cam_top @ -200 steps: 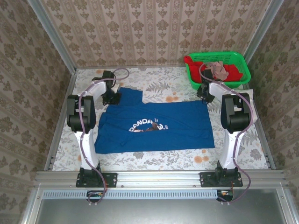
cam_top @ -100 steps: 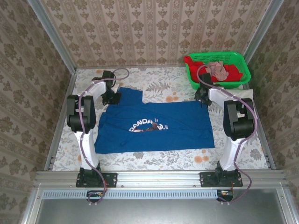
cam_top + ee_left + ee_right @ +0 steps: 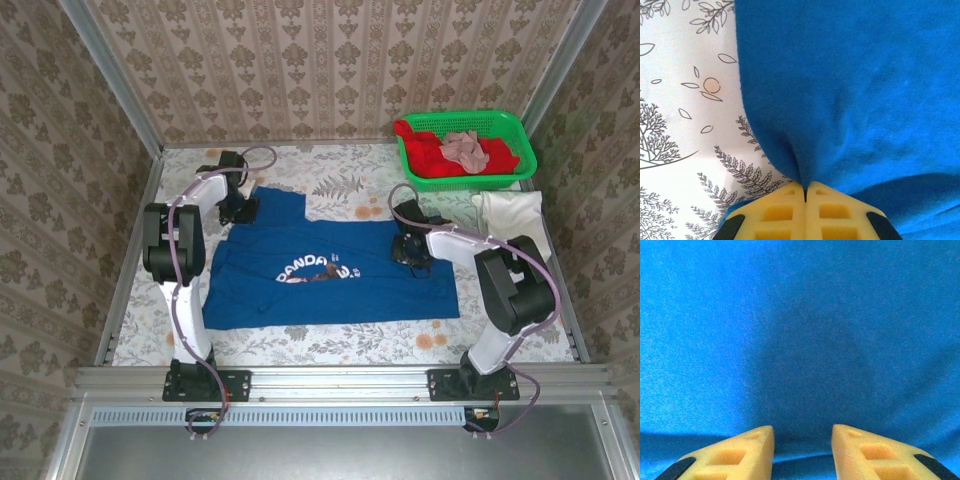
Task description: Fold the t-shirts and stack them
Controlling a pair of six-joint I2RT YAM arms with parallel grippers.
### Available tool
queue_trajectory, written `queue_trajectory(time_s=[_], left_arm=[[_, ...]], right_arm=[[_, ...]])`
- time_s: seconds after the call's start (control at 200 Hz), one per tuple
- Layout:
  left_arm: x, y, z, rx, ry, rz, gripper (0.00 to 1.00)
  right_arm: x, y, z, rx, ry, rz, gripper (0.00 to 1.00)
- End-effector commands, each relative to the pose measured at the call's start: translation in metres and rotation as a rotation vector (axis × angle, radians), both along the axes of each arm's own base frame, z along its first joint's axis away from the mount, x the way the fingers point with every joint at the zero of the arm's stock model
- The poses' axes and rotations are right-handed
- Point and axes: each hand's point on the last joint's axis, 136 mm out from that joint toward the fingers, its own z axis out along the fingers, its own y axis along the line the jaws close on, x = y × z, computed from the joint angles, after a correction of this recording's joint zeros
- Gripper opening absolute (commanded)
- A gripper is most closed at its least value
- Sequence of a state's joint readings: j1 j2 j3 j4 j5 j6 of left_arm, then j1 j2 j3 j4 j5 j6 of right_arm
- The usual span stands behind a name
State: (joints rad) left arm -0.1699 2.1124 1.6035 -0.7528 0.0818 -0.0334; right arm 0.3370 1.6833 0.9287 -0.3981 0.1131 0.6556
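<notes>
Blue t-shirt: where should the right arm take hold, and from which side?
Probably the far right corner of the blue t-shirt, coming down from above at the edge. The cloth lies flat on the table, so its middle offers no fold, and the left gripper is shut on the far left edge, so that mirrors it.

The right gripper (image 3: 410,250) has left its place just beside the green basket (image 3: 523,143). It now hangs nearer and further left, over the right part of the royal-blue t-shirt (image 3: 330,290). With that arm swung away, the cream-white t-shirt (image 3: 510,212) in front of the basket lies uncovered.
</notes>
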Motion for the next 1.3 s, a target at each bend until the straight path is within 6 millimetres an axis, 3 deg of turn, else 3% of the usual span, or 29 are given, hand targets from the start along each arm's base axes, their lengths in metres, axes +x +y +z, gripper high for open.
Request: queue_trajectory(time_s=[0.0,0.245,0.375,0.515,0.605,0.68,0.89,1.04,1.155,1.295], left_arm=[[-0.004,-0.001,0.004,0.001,-0.010,-0.012,0.00],[-0.019,-0.001,0.003,-0.015,0.005,0.005,0.00],[-0.025,0.000,0.007,-0.018,-0.002,0.015,0.00],[-0.020,-0.002,0.018,-0.025,-0.034,0.016,0.00],[-0.012,-0.004,0.024,-0.027,-0.048,0.010,0.00],[-0.006,-0.005,0.026,-0.028,-0.052,0.008,0.00],[-0.003,-0.009,0.021,-0.038,-0.041,0.011,0.00],[-0.005,-0.011,0.020,-0.035,-0.039,-0.001,0.00],[-0.006,-0.011,0.020,-0.030,-0.035,-0.007,0.00],[-0.006,-0.010,0.019,-0.025,-0.033,-0.008,0.00]], right_arm=[[-0.037,-0.017,-0.007,-0.041,0.105,-0.035,0.36],[-0.092,-0.028,-0.013,-0.060,0.264,-0.071,0.37],[-0.101,-0.030,-0.011,-0.046,0.269,-0.092,0.37],[-0.067,-0.033,0.018,-0.016,0.150,-0.100,0.40],[-0.037,-0.047,0.039,-0.014,0.072,-0.162,0.46],[-0.013,-0.065,0.046,-0.038,0.014,-0.227,0.51],[0.050,-0.104,0.043,-0.087,-0.034,-0.372,0.43],[0.083,-0.103,0.035,-0.066,-0.035,-0.368,0.36],[0.096,-0.101,0.029,-0.067,-0.023,-0.353,0.36],[0.096,-0.105,0.019,-0.076,0.009,-0.369,0.37]])
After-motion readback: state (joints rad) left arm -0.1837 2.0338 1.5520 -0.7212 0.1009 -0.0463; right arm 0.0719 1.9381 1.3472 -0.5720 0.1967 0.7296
